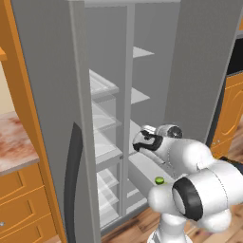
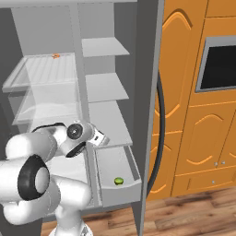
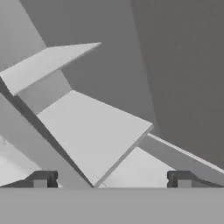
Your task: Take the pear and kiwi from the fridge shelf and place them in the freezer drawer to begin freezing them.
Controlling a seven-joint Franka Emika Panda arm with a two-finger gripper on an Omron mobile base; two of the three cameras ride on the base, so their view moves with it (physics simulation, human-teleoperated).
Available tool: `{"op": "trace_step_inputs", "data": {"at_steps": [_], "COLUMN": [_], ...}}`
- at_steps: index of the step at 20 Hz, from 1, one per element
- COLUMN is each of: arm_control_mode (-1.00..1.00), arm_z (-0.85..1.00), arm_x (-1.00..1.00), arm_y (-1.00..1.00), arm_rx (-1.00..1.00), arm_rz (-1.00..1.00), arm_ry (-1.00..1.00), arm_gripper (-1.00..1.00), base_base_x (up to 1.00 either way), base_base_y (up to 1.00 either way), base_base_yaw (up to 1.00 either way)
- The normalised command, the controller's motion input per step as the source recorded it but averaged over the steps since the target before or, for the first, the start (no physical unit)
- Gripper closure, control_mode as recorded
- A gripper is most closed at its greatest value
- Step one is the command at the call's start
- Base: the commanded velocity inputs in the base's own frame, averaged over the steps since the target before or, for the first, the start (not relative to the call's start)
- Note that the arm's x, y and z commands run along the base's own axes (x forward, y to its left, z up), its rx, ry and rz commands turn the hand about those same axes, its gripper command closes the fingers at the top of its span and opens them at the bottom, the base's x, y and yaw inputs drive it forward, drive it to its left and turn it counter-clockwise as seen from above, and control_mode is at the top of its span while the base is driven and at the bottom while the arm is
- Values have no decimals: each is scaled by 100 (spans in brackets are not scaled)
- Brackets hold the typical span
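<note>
Kitchen fridge, doors open: kiwi [image 2: 119, 181] lies in the pulled-out freezer drawer [image 2: 131, 186] for freezing; end effector [image 2: 102, 139], fingers wide and empty, points toward plain grey shelves [image 2: 105, 87] above.

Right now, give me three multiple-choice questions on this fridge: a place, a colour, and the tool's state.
1. Where is the small green-and-brown oval kiwi?
A. on a plain grey shelf
B. in the light-grey pull-out freezer drawer
C. on the wooden floor
2. What colour is the tiny item on the ribbed translucent fridge shelf?
A. orange
B. blue
C. black
3. The dark two-finger tool is:
A. shut on the kiwi
B. open, empty
C. shut, empty
Answers:
1. B: it lies inside the drawer, near its front wall.
2. A: it is an orange speck.
3. B: the fingertips are far apart, with nothing between them.
</note>
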Motion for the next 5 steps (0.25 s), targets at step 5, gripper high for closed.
{"op": "trace_step_inputs", "data": {"at_steps": [5], "arm_control_mode": [-100], "arm_z": [1], "arm_x": [-24], "arm_y": [3], "arm_rx": [-2], "arm_rz": [0], "arm_ry": [-20], "arm_gripper": [-100], "base_base_x": [0], "base_base_y": [0], "base_base_yaw": [0]}}
